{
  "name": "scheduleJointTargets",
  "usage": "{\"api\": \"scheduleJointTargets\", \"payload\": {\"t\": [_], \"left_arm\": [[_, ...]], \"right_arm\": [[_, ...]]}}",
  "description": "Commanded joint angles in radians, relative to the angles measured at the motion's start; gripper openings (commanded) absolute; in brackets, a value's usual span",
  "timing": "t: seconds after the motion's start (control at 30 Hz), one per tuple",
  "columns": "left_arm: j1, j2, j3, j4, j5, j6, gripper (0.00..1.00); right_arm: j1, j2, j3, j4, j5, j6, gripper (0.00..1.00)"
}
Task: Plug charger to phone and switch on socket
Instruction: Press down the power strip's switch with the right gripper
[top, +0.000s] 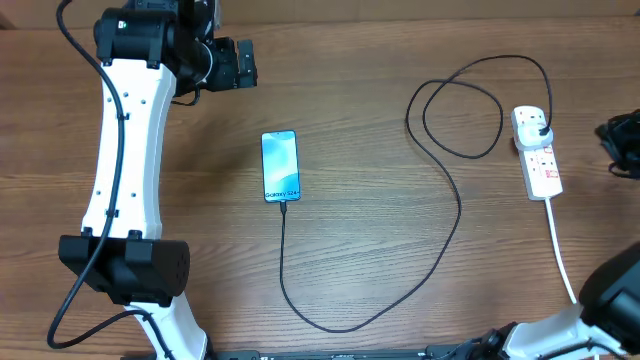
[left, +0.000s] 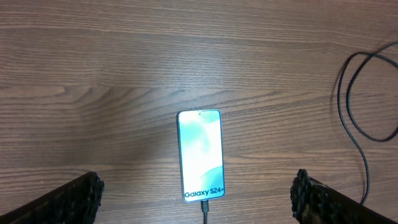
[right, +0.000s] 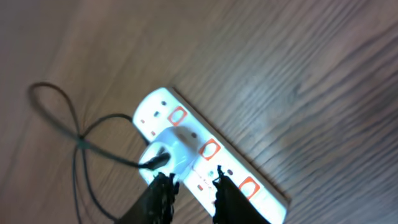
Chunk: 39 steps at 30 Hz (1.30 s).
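The phone (top: 280, 166) lies flat mid-table, its light blue screen lit. It also shows in the left wrist view (left: 200, 155). The charger's black cable (top: 455, 215) has its tip in the phone's near short edge (left: 204, 213). The cable loops across the table to the socket (top: 538, 155), where its black plug (right: 154, 163) sits in a white adapter. My left gripper (top: 240, 65) is open and empty, well behind the phone (left: 198, 182). My right gripper (top: 622, 145) is to the right of the socket. Its fingers (right: 194, 177) are a narrow gap apart and hold nothing, with the socket (right: 211, 152) showing between them.
The socket's thick white cord (top: 560, 250) runs towards the front right, next to the right arm's base (top: 610, 300). The left arm's white link (top: 125, 140) stretches along the table's left side. The surface is bare wood.
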<state>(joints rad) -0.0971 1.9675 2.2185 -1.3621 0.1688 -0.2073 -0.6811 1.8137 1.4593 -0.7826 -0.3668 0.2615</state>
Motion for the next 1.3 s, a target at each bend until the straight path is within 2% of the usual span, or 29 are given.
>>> {"api": "scheduleJointTargets", "payload": {"t": [0.0,0.33,0.63,0.9,1.27], "left_arm": [[-0.002,0.002,-0.006,0.002,0.007,0.002,1.00],[-0.002,0.002,-0.006,0.002,0.007,0.001,1.00],[-0.002,0.002,-0.006,0.002,0.007,0.001,1.00],[-0.002,0.002,-0.006,0.002,0.007,0.001,1.00],[-0.002,0.002,-0.006,0.002,0.007,0.001,1.00]], "right_arm": [[-0.002,0.060,0.019,0.023,-0.019,-0.005,0.04],[-0.002,0.180,0.018,0.042,-0.091,0.006,0.04],[-0.002,0.270,0.017,0.069,-0.183,0.084,0.04],[0.001,0.274,-0.025,0.123,-0.192,0.186,0.04],[0.007,0.275,-0.058,0.179,-0.204,0.240,0.04]]}}
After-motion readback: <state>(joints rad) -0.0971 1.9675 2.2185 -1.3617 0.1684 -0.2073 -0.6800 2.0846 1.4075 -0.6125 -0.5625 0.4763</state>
